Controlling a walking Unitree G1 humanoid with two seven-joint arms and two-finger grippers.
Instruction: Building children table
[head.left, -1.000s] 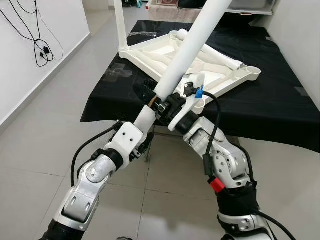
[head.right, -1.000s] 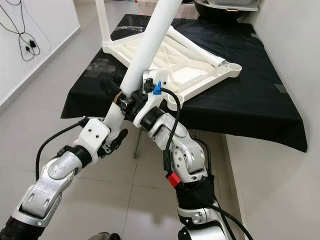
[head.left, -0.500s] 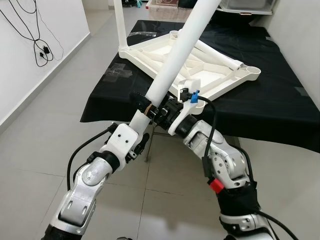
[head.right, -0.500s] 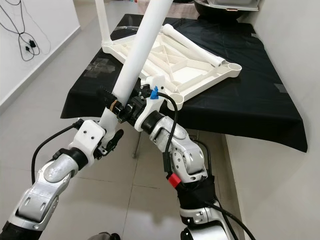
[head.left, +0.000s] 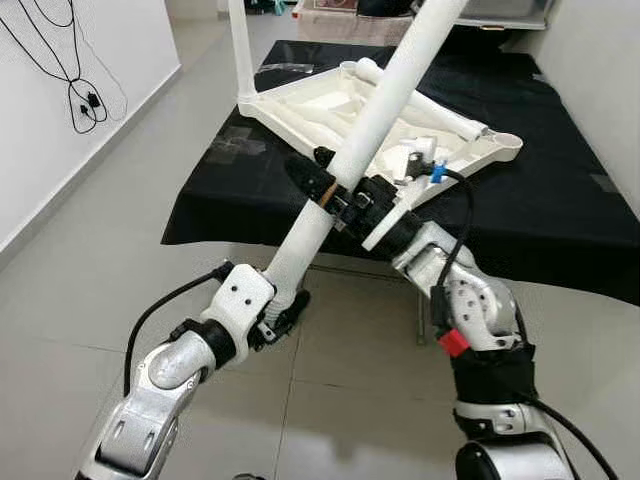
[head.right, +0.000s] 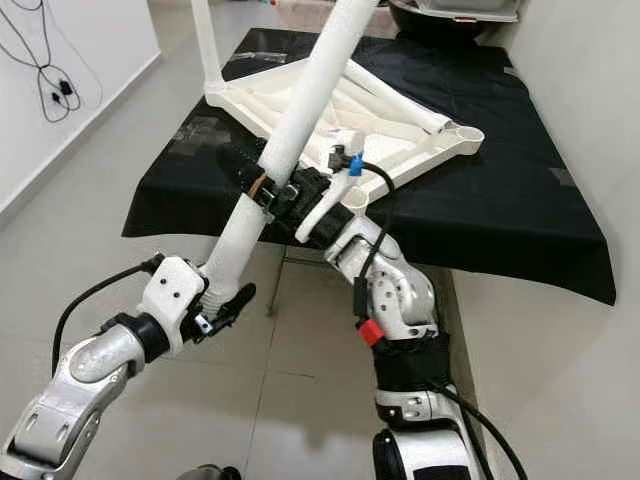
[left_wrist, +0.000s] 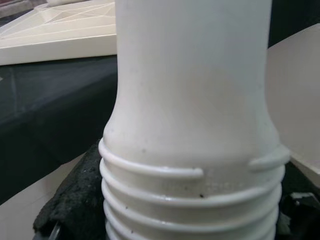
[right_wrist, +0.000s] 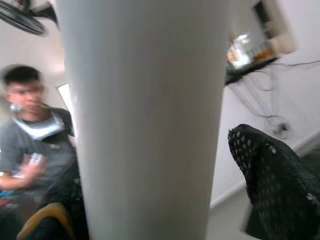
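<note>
A long white table leg (head.left: 385, 95) slants up from lower left to upper right in front of me. My left gripper (head.left: 285, 290) is shut on its lower, threaded end (left_wrist: 190, 200). My right gripper (head.left: 330, 192) is shut on the same leg higher up, with a black finger (right_wrist: 270, 185) beside the tube. Behind them the white tabletop (head.left: 300, 105) lies upside down on the black-covered table (head.left: 560, 200). One leg (head.left: 240, 50) stands upright in its far left corner. Another leg (head.left: 430, 105) lies across the tabletop's underside.
Grey tiled floor (head.left: 100, 220) spreads out left of the table and under my arms. Black cables (head.left: 85, 100) hang on the white wall at the left. A person (right_wrist: 30, 125) is visible behind the leg in the right wrist view.
My right arm has stretched toward the table and the left arm has shifted slightly sideways. A longer stretch of leg now lies between the two grippers.
</note>
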